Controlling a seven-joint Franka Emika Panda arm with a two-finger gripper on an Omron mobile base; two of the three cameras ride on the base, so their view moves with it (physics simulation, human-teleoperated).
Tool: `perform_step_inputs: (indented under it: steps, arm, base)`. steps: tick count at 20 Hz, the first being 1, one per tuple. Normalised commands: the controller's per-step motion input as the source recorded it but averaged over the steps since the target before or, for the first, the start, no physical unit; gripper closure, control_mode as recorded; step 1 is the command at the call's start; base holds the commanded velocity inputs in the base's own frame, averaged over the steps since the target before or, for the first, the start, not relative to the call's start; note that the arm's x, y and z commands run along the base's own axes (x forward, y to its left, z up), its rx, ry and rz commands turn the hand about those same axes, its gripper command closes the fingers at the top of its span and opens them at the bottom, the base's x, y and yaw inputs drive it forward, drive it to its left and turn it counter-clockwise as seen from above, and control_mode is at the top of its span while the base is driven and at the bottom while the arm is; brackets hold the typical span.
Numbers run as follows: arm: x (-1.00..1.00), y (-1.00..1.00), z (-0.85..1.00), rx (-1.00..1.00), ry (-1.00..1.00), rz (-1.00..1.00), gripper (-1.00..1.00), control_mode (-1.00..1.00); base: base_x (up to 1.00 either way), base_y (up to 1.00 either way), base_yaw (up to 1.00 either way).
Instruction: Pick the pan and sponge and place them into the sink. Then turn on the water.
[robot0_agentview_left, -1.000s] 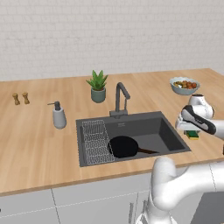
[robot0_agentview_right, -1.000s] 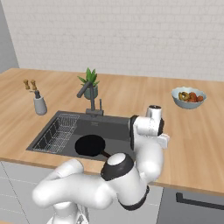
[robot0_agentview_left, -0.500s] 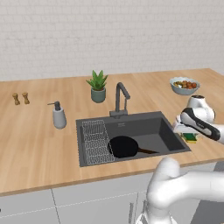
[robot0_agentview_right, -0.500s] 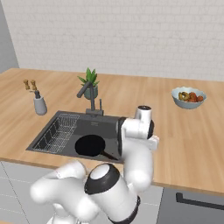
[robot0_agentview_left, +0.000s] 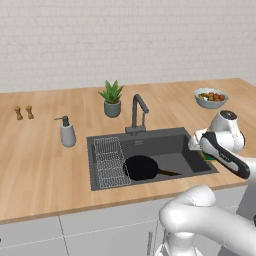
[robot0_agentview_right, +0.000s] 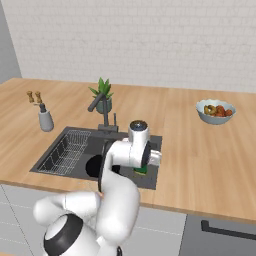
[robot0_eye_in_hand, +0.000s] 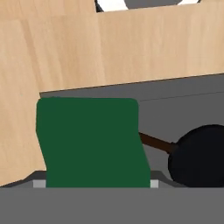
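Green on top with a sliver of yellow beneath, the sponge (robot0_eye_in_hand: 92, 142) sits between the two finger tips of the gripper (robot0_eye_in_hand: 92, 183), which pinches it from either side; in the hand view its green face covers the lower middle of the picture, over the edge where the wooden bench (robot0_eye_in_hand: 65, 57) meets the sink (robot0_eye_in_hand: 183, 105). From the left base view the sponge (robot0_agentview_left: 208, 156) peeks out under the white hand at the right rim of the sink (robot0_agentview_left: 150, 145), and the gripper itself is hidden behind the hand there. From the right base view a small green and yellow patch of the sponge (robot0_agentview_right: 141, 170) shows just below the hand, above the near right corner of the sink (robot0_agentview_right: 65, 134).

The pan (robot0_agentview_left: 141, 167) lies inside the sink, flat on the basin floor beside the wire grid rack (robot0_agentview_left: 111, 161), its long handle pointing toward the right wall of the basin. In the hand view the pan (robot0_eye_in_hand: 199, 155) is at the lower right, its handle running up and left behind the sponge.

The faucet (robot0_agentview_left: 138, 112) stands at the back rim of the sink with its spout over the basin. On the bench are a soap dispenser (robot0_agentview_left: 67, 133), a potted plant (robot0_agentview_left: 112, 99), two small shakers (robot0_agentview_left: 23, 112) and a bowl of fruit (robot0_agentview_left: 210, 98).
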Motion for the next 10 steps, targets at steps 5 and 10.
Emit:
perform_step_inputs:
  steps: [5, 10]
  arm:
    - [0.13, 0.88, 0.49, 0.01, 0.07, 0.00, 1.00, -1.00]
    - [0.37, 0.24, 0.40, 0.17, 0.42, 0.16, 1.00, -1.00]
  base:
    - [0.00, 0.00, 0.00]
    - [0.00, 0.00, 0.00]
